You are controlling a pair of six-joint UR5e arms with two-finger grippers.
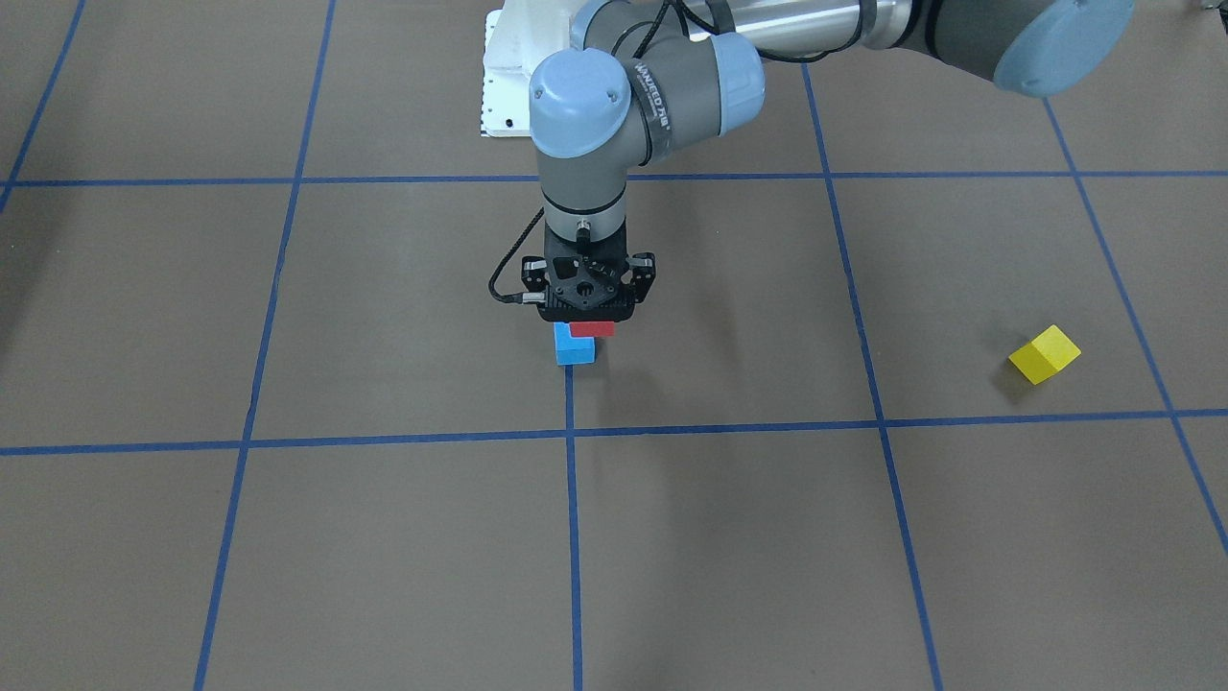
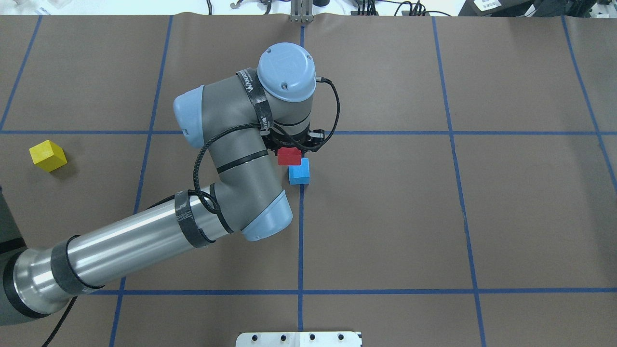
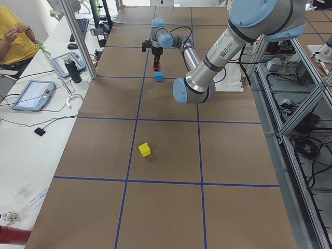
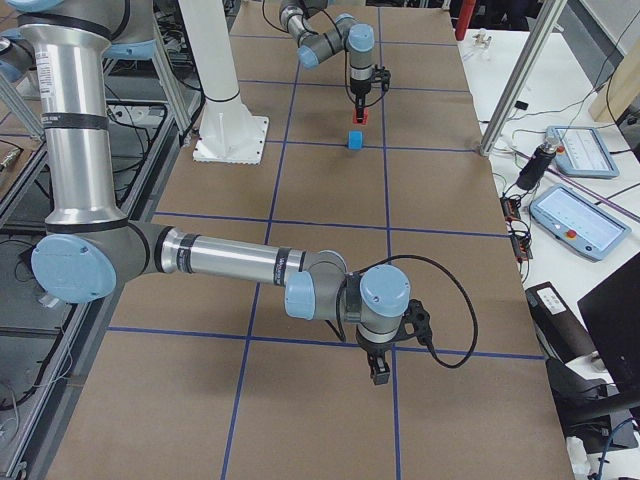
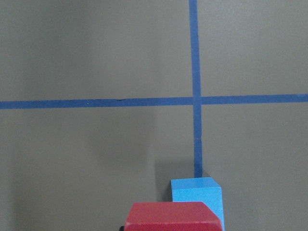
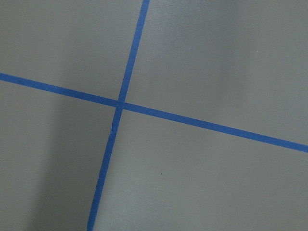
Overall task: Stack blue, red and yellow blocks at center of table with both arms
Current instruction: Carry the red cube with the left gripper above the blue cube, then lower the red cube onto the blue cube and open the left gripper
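Brown paper covers the tabletop (image 1: 384, 537), ruled into large squares by blue tape lines (image 1: 571, 518). The blue block (image 1: 574, 351) sits flat near the middle, on the tape line that runs down the centre. That puts it where the stack is meant to rise.

The left end effector (image 1: 589, 321) points straight down with its jaws closed narrowly on the red block (image 1: 592, 329). It holds the block level and clear of the paper. In the overhead view the red block lies at about 11 o'clock from the blue one, partly offset rather than square over it. The side views show it a little higher than the blue block's top. A level carry from above makes sense, since the red face has to meet the blue one flat. My reading is that the red block is being lined up and is not yet set down.

The yellow block (image 1: 1044, 354) rests alone, well apart, at about 9 o'clock from the blue block in the overhead view and turned askew to the grid. It is on the left arm's side.

The right end effector (image 4: 378, 372) hangs low over a tape crossing at its own end of the tabletop, well away from the blocks. I cannot tell whether it is open or closed, and its wrist camera shows nothing but paper and tape.
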